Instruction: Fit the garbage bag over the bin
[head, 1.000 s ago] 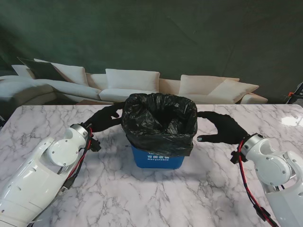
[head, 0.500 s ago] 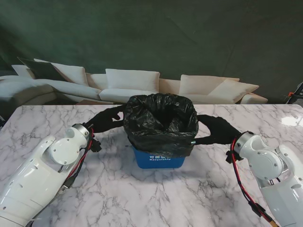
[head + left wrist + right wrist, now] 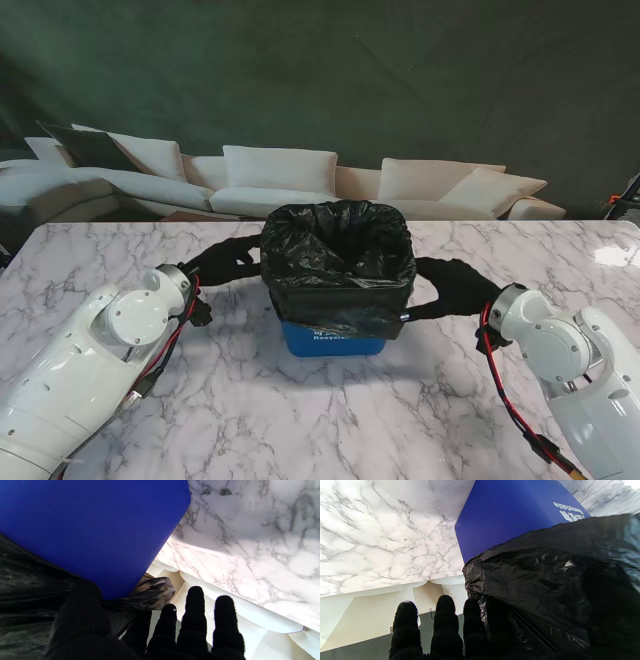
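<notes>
The garbage bag (image 3: 338, 268) already drapes over the rim of the blue bin (image 3: 333, 338), which stands between the left hand (image 3: 228, 259) and right hand (image 3: 452, 287); I judge the step in hand to be drawing the skirt down the walls. Both hands' fingers (image 3: 195, 610) press the film at the bin's sides, though whether they pinch it I cannot tell; next, an even downward pull. Beyond the fingertips the marble bench (image 3: 330, 420) ends, with pale sofas (image 3: 280, 178) and a dark wall behind.

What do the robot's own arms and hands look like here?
Both arms are glossy white rounded shells with round joint caps. Red and black cables run along the left arm and the right arm near the wrists. The left hand and right hand wear black knitted gloves; the fingers look nubbly.
</notes>
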Available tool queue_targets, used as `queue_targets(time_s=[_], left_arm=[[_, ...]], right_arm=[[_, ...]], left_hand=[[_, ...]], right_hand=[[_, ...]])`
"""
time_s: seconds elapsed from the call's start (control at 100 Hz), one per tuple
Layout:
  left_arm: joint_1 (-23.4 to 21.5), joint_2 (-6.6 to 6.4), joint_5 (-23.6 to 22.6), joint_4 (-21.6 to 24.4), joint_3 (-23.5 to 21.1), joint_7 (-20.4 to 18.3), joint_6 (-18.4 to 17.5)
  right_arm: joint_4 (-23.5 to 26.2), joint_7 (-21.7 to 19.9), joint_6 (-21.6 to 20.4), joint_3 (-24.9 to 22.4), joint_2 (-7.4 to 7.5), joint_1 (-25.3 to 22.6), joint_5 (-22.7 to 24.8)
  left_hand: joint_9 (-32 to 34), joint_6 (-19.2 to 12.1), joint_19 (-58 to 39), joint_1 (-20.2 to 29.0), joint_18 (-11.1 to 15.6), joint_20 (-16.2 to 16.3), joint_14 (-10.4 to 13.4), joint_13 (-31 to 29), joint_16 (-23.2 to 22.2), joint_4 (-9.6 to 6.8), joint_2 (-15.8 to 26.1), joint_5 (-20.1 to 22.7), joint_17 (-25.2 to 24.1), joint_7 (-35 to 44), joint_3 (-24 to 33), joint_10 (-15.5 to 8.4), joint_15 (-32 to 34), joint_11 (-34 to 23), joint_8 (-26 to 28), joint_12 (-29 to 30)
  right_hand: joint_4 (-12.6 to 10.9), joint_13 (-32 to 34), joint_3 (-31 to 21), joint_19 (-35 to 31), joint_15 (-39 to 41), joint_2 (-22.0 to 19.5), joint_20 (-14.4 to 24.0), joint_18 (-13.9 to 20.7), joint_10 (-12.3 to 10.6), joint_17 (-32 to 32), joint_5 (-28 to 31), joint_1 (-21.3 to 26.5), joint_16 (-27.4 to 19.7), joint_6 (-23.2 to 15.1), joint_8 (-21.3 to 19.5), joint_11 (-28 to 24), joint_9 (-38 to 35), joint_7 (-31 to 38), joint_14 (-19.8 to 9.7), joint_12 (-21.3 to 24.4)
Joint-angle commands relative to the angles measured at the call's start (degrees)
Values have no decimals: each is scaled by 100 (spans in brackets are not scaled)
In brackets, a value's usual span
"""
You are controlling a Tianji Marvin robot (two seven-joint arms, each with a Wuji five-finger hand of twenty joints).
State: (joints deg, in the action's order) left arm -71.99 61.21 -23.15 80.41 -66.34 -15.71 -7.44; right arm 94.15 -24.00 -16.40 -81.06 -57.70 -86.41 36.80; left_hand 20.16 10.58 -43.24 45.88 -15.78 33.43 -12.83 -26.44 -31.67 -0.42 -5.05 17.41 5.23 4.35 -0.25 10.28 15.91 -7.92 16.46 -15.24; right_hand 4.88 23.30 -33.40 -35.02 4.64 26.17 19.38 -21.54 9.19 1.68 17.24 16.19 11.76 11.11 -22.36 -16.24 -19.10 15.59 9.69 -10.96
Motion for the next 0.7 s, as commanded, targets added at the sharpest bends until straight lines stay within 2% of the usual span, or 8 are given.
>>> queue_targets(time_s=[0.0,0.21,0.32,0.35,0.47,0.51,0.58,0.69], left_arm=[[9,16,50,-92,64,-153,31],[9,1,87,-186,77,-224,-14],[-38,-10,-24,-169,22,-195,-69],[-59,-9,-28,-151,-8,-183,-71],[-164,15,-29,-26,-166,-38,-100],[-190,25,-18,17,-214,15,-128],[-201,31,-11,67,-278,66,-225],[-196,35,-76,138,-342,130,-300]], right_arm=[[-7,-10,-44,67,-22,-12,39],[-9,31,-57,58,-26,-21,109],[4,121,-65,12,-39,-63,171],[16,147,-68,-16,-44,-86,177],[59,384,-75,-139,-89,-201,156],[68,487,-76,-178,-109,-239,138],[115,541,-58,-254,-128,-310,59],[188,631,-18,-355,-151,-408,18]], left_hand=[[3,-39,142,-189,-119,120,-12,28,57,113,-185,156,-96,6,-100,-35,-162,142,5,-18],[-128,-51,171,-272,-106,130,-25,111,68,112,-344,141,-109,-12,-117,-1,-186,213,1,1],[-205,-32,180,-341,-86,135,-49,140,67,111,-481,100,-101,-29,-127,38,-183,243,-1,6],[-210,-23,184,-357,-86,136,-51,146,65,109,-507,43,-99,-56,-121,41,-178,245,-10,4],[-288,25,189,-472,-44,142,-64,178,57,118,-594,-62,-71,-109,-129,115,-163,282,-33,13],[-397,32,194,-566,-20,141,-60,219,58,131,-636,-81,-76,-118,-157,153,-168,339,-38,38],[-506,50,150,-846,-8,169,-44,215,10,151,-797,-114,-53,-141,-152,228,-95,427,-58,88],[-788,70,96,-1049,80,179,-84,270,-34,220,-953,-316,-18,-304,-138,362,-54,747,-189,325]], right_hand=[[-51,-86,181,148,-119,-52,100,-10,-105,-33,64,42,10,-1332,-40,-28,95,0,-58,15],[-49,-81,160,144,-115,65,132,-14,-118,-16,-51,-36,19,-1077,-14,-54,131,-56,-57,0],[-37,-67,123,137,-111,164,150,-5,-112,-2,-160,-151,21,-727,23,-95,159,-151,-57,-20],[-13,-65,-46,126,-108,238,172,-13,-111,0,-164,-307,19,-621,75,-139,187,-274,-66,-38],[68,-39,-43,104,-89,206,189,-23,-100,13,-208,-645,27,-407,112,-163,187,-371,-60,-46],[171,-35,-233,74,-78,184,210,-31,-84,5,-167,-914,36,-361,168,-192,184,-503,-61,-54],[269,-45,-377,74,-82,106,212,-144,-66,-32,-153,-1296,38,-301,183,-177,189,-566,-50,-44],[359,-8,-556,60,-67,120,208,-299,8,-17,-145,-1553,54,-199,218,-88,188,-656,22,1]])
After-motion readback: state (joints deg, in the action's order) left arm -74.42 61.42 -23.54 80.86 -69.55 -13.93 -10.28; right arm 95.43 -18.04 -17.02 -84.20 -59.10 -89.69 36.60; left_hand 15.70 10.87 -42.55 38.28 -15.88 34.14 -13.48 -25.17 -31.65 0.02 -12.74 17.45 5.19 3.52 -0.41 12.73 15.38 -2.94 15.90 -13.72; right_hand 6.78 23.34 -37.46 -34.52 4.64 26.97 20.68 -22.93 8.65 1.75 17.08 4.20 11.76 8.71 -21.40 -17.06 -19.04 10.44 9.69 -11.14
